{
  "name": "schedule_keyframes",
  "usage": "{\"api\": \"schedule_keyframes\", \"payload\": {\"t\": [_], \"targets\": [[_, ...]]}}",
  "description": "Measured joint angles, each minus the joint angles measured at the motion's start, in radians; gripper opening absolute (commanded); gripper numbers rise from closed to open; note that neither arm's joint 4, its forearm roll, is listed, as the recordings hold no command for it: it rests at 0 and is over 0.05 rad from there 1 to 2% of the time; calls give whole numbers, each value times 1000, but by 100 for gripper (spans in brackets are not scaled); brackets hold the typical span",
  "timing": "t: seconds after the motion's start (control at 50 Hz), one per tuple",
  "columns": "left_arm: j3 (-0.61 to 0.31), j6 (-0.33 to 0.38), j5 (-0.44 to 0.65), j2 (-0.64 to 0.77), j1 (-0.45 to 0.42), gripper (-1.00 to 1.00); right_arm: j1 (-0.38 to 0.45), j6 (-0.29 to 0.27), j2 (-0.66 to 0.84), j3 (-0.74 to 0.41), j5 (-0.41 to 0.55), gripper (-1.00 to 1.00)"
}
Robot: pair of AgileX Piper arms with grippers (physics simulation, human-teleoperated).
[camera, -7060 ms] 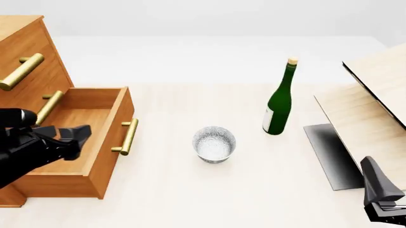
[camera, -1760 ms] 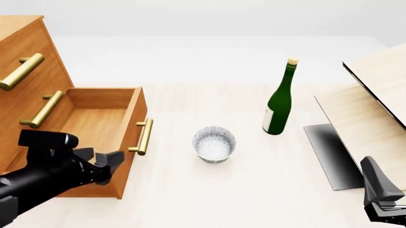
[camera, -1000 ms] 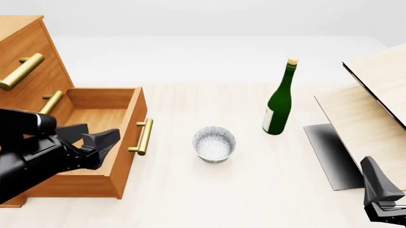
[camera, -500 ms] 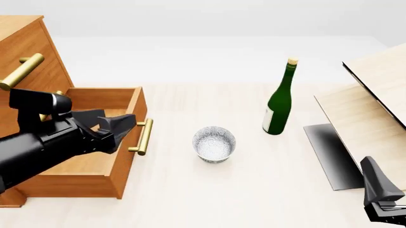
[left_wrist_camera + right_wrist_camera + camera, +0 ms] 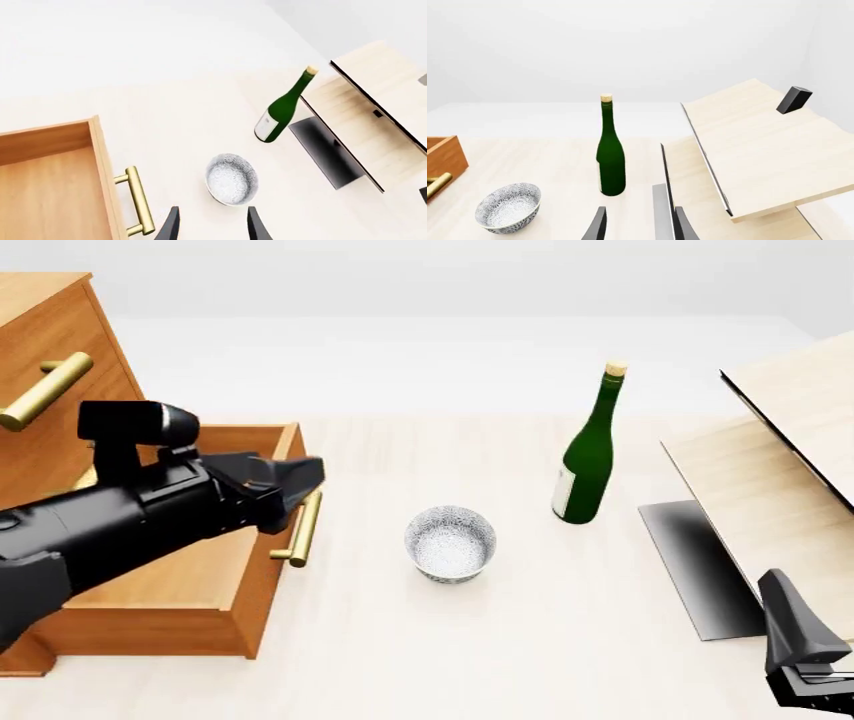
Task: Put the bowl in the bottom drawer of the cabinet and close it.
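The speckled white bowl stands upright on the table, to the right of the cabinet. The bottom drawer is pulled out, and nothing shows on the visible part of its floor; its brass handle faces the bowl. My left gripper hovers open above the drawer's front edge, left of the bowl. In the left wrist view the bowl lies just beyond the spread fingertips. My right gripper rests open at the near right corner, far from the bowl.
A tall green bottle with a cork stands right of the bowl. Pale wooden boards lean at the right edge over a dark panel. The cabinet's two upper drawers are shut.
The drawer slid further out early on. My left arm then rose from low in front of the drawer and swung up and right over its front, nearer the bowl. Right arm unmoved.
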Motion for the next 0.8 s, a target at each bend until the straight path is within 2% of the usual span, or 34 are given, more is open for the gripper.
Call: {"api": "schedule_keyframes", "payload": {"t": [0.8], "targets": [[-134,-66,-61,237,-43,100,0,0,0,0,0,100]]}}
